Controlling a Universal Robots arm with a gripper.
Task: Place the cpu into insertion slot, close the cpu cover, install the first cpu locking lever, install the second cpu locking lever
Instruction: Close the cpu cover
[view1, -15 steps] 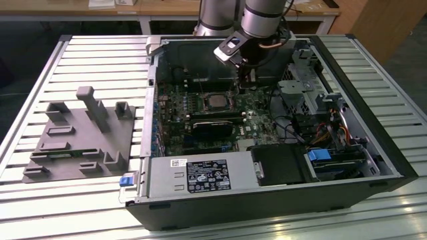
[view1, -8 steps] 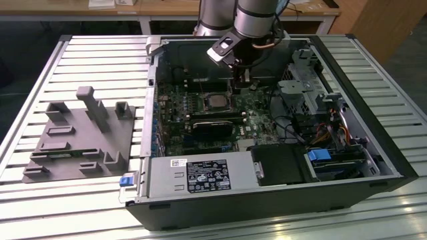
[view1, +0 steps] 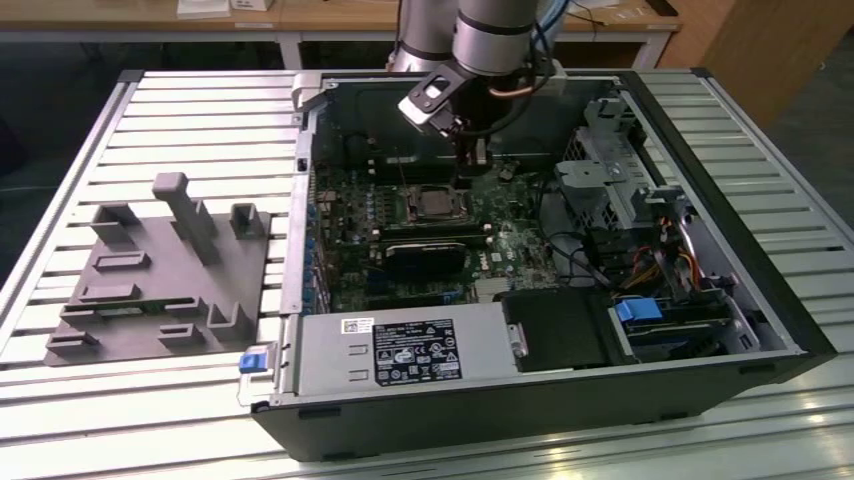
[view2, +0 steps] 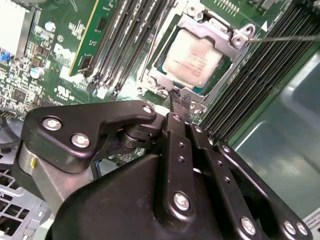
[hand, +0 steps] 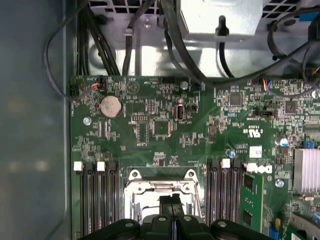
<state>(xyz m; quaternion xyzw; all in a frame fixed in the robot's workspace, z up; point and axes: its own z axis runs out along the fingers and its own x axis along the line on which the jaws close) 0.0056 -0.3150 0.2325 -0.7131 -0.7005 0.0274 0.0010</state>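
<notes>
The cpu (view2: 192, 57), a dull silver square, lies flat in the insertion slot (view1: 414, 205) on the green board. The cpu cover (view2: 210, 27), a silvery frame, lies down around the chip's edges. A thin metal lever rod (view2: 285, 37) runs out from one corner of the frame. My gripper (view2: 180, 102) is shut with nothing between its black fingers. Its tips hover right at the socket's edge, beside the chip, as both wrist views show (hand: 170, 202). In the exterior view the gripper (view1: 467, 170) hangs just behind the socket.
Black memory slots flank the socket, and one holds a green memory stick (view2: 92, 37). Inside the open computer case (view1: 747, 300) are cables, a drive cage and a power supply (view1: 400, 350). A grey fixture (view1: 160, 270) sits on the slatted table at the exterior view's left.
</notes>
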